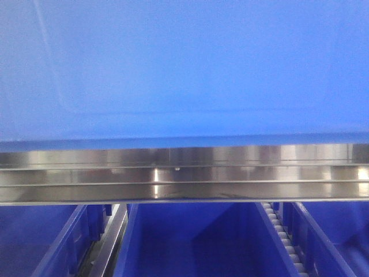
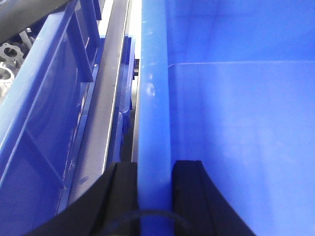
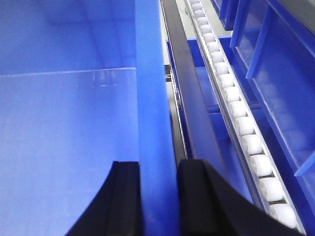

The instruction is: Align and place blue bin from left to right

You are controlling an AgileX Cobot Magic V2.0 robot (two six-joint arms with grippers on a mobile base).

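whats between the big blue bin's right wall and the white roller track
A dark rail runs along that gap, beside the blue bin wall and short of the roller track. The right wrist view shows it.

We can read no text, label, brand, number or sign in any of the three views. The walls of the blue bin (image 1: 184,69) look plain, and the steel rail (image 1: 184,179) under it shows only glare.
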